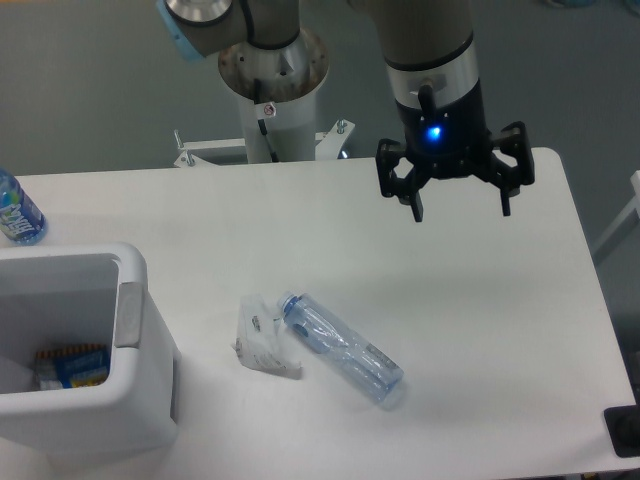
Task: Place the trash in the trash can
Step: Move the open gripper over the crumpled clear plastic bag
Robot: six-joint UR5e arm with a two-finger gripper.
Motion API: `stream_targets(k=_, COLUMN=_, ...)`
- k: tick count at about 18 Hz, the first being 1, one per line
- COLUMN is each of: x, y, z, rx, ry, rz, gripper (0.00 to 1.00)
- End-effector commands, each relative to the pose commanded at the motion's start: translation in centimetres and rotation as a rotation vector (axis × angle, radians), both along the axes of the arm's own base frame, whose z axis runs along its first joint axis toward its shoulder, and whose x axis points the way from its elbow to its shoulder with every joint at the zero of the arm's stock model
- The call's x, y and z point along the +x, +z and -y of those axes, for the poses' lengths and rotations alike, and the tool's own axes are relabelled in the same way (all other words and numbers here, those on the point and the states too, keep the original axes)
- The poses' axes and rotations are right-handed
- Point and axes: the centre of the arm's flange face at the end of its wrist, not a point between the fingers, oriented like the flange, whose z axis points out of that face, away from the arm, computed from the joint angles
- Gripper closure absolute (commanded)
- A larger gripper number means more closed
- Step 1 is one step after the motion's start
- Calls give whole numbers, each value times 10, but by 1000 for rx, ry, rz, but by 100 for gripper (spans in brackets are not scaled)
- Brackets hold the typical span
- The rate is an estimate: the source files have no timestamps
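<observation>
On the white table (480, 330) lay two bits of trash, side by side near the front. One was a small crumpled wrapper (262, 338). The other was a clear water bottle (342, 348), lying flat with its cap end right by the wrapper — they looked to be touching, or almost.

Up above, toward the back of the table, hung the gripper (458, 208). Its two fingers were spread wide apart and held nothing. It was well apart from the trash, and pointed down, so it seemed ready to drop and grab something. A blue light glowed on its body.

At the left front corner stood the trash can (130, 330), big and white, with its top open so things could fall in. Something blue and orange already sat at the bottom.

Far off at the left edge stood another bottle with a bright blue label (18, 212) — upright, so likely not trash.

Neither piece was in the can yet. The job looked to be only starting.
</observation>
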Motion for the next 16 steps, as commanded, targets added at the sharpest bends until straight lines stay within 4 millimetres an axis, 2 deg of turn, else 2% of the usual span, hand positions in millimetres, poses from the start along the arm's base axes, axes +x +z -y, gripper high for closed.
stream_targets(k=6, x=5, y=-3, z=2, rx=5, ry=9, rz=9, gripper=0)
stream_targets(k=8, x=15, y=-12, z=5, rx=0, ry=15, rz=20, gripper=0)
stream_targets(k=10, x=17, y=-15, z=6, rx=5, ry=15, rz=35, gripper=0)
stream_targets(k=16, x=28, y=-42, z=9, rx=-6, ry=59, rz=80, gripper=0)
